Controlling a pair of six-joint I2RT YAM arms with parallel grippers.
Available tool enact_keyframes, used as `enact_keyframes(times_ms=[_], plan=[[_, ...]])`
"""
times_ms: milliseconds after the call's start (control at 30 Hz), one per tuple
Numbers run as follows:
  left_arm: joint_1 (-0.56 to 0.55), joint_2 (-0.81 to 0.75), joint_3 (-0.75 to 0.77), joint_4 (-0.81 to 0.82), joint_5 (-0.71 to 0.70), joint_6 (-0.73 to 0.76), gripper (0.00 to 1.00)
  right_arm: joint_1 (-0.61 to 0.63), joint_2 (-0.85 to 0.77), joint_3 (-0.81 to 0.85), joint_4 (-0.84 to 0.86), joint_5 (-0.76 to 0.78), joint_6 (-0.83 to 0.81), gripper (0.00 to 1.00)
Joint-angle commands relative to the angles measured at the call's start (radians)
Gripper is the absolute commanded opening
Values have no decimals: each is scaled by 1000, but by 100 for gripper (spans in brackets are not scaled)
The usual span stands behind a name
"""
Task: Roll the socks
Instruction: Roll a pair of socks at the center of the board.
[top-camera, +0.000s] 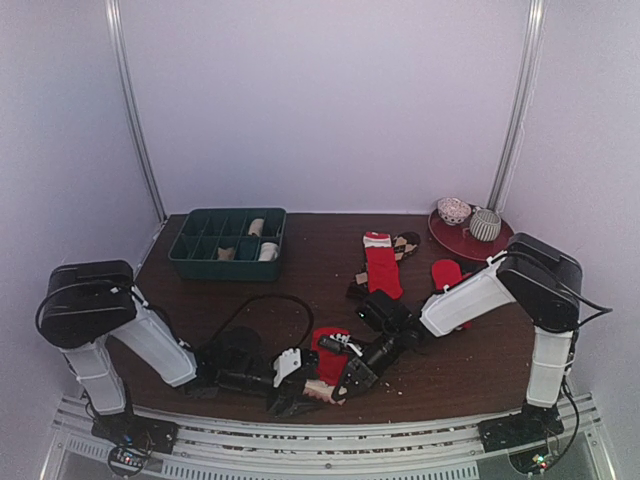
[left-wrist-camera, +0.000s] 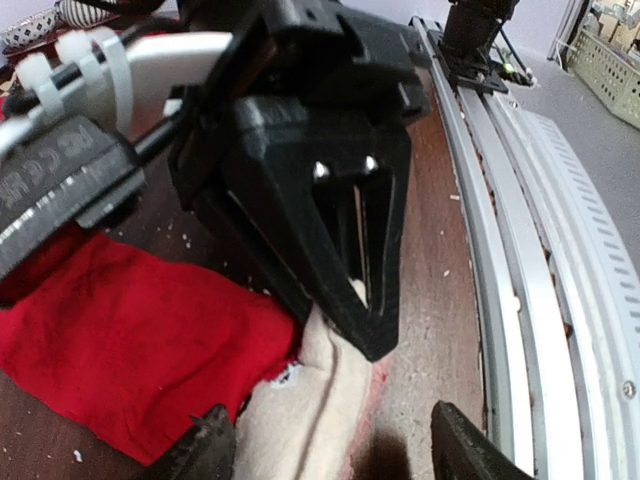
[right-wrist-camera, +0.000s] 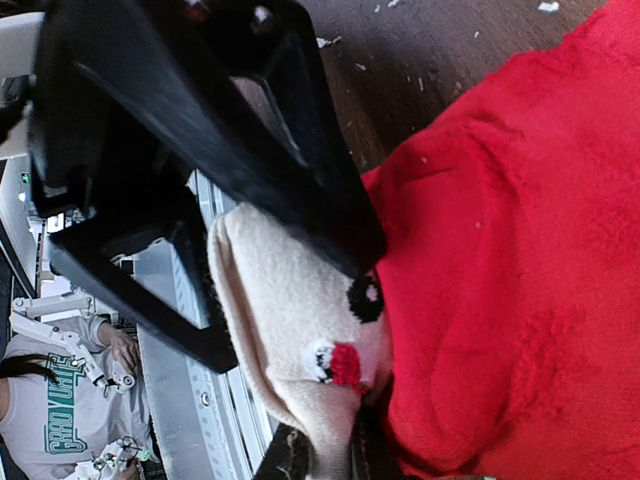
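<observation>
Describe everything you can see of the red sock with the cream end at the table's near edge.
The red sock is soft knit fabric, red body with a cream end bearing a small black, white and red motif. It lies bunched on the brown table. The right gripper pinches the cream end; the left gripper stands open, straddling it.

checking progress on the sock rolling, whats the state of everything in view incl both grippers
near red sock, bunched, cream end pinched
right gripper, shut on near red sock
left gripper, open, straddling the cream end
far red sock, flat, unrolled
third red sock, flat, partly hidden
patterned sock, flat, unrolled
green tray, rolls in some compartments
red plate, two cups on it
</observation>
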Motion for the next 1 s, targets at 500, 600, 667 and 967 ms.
enact_keyframes(times_ms=[500,600,667,967], plan=[[3,-6,20,-11,40,-41,47,0,86,-43,-132,167,-15,9],[3,10,31,-20,56,-50,44,-1,87,-44,-132,169,-15,9],[3,27,35,-24,72,-55,37,0,87,-43,-133,172,-13,9],[23,70,34,-81,97,-149,0,0,23,-42,-111,229,-18,16]])
